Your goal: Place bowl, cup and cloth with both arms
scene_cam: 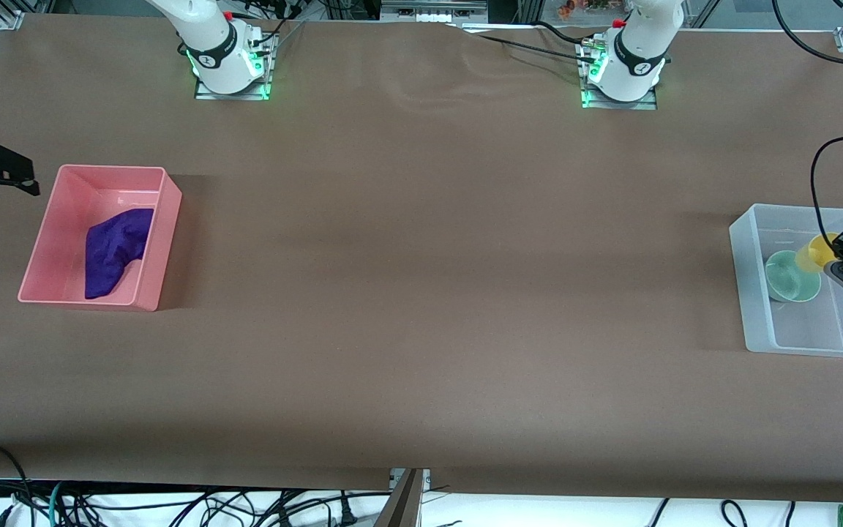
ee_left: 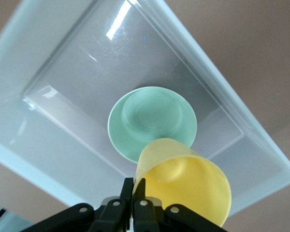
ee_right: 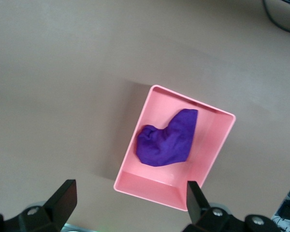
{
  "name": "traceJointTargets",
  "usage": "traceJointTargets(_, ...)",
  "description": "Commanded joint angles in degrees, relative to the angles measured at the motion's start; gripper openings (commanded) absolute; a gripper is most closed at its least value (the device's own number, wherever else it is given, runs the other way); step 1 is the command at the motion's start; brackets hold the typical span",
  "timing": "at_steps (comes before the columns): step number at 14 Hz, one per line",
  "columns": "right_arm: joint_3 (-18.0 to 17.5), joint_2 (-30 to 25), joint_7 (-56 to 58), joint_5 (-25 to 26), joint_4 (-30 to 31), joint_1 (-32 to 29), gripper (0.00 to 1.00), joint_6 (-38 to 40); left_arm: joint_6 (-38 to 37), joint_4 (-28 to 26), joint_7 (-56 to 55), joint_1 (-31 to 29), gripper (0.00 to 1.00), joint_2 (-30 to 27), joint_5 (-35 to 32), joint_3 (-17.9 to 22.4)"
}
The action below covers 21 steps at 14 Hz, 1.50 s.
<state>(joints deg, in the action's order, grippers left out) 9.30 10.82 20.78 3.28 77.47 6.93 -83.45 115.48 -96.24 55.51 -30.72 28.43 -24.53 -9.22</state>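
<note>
The yellow cup hangs tilted over the clear bin, partly over the mint-green bowl that sits upright in the bin. My left gripper is shut on the cup's rim, one finger inside and one outside. In the left wrist view the cup is at my left gripper, above the bowl. The purple cloth lies crumpled in the pink bin. My right gripper is open and empty, up in the air beside the pink bin. The right wrist view shows the cloth below my right gripper.
The pink bin stands at the right arm's end of the table, the clear bin at the left arm's end. Brown table cover lies between them. Cables hang along the table edge nearest the front camera.
</note>
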Motion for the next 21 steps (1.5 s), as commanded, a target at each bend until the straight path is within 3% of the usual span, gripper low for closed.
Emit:
traceJointTargets(1,-2.53,-1.23,-8.79,0.24,0.75,-0.42,1.00,3.01,-1.38,-0.53,1.00,0.39,1.00,-1.01,0.71,-0.89)
traceJointTargets(3,-2.53,-1.24,-9.79,0.15,0.75,-0.42,1.00,4.16,-4.11,0.17,1.79,0.74,1.00,-1.71,0.97,-1.59)
traceJointTargets(7,-2.53,-0.97,-10.14,0.32,0.75,-0.51,1.00,4.61,-7.89,1.84,-3.36,0.66,1.00,-6.88,4.73,-7.30)
traceJointTargets(11,-2.44,-0.01,-9.70,0.77,0.32,-0.34,1.00,4.61,-22.98,10.53,-25.82,4.33,1.00,-6.72,10.46,-13.54)
traceJointTargets(13,-2.44,-0.01,-9.53,0.76,0.23,-0.51,1.00,4.52,-23.98,11.95,-35.08,9.69,1.00,-6.72,10.73,-13.46)
traceJointTargets(15,-2.44,0.17,-9.53,0.68,0.23,-0.69,1.00,4.17,-24.42,13.17,-43.61,11.02,1.00,-6.99,15.53,-14.43)
traceJointTargets(18,-2.44,0.17,-9.44,0.68,0.23,-0.60,1.00,3.99,-24.25,13.27,-53.63,14.17,1.00,-9.52,21.79,-12.42)
traceJointTargets(21,-2.36,0.43,-9.44,0.68,0.14,-0.69,1.00,3.90,-23.20,12.75,-63.22,28.40,1.00,-15.75,23.56,1.45)
